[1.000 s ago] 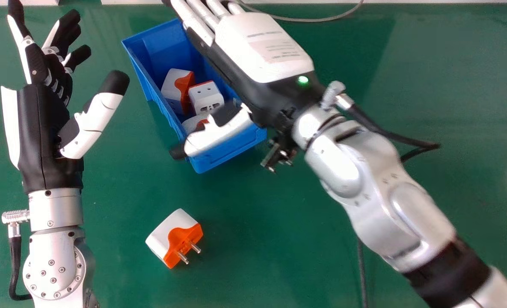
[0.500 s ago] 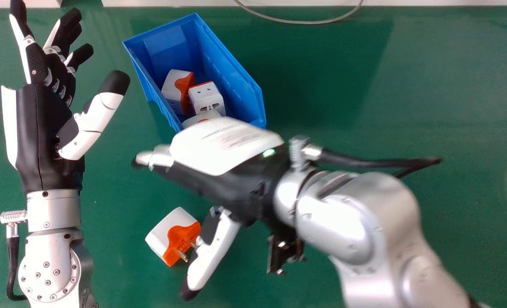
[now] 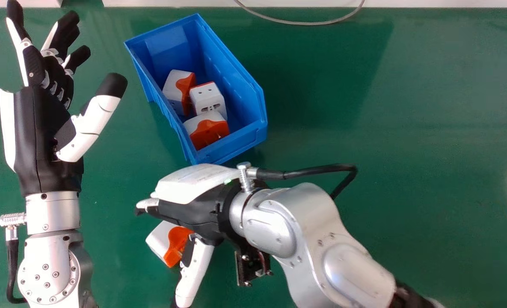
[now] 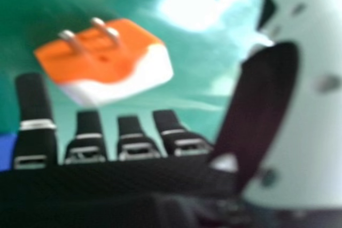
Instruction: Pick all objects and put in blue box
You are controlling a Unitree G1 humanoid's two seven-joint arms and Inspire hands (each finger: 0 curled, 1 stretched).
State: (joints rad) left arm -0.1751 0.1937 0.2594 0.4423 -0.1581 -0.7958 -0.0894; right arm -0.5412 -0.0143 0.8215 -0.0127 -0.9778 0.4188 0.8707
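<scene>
Now the right hand (image 3: 193, 209) is open, fingers extended and thumb spread wide, partly covering the loose orange-and-white adapter (image 3: 158, 239) on the green counter (image 3: 386, 171); whether they touch, I cannot tell. Two metal pins stick out of that adapter in the right hand view. At twelve o'clock from it sits the blue box (image 3: 236, 144), three more adapters (image 3: 208, 102) inside. The left hand (image 3: 43, 141) is open too, between nine and ten o'clock in the head view.
</scene>
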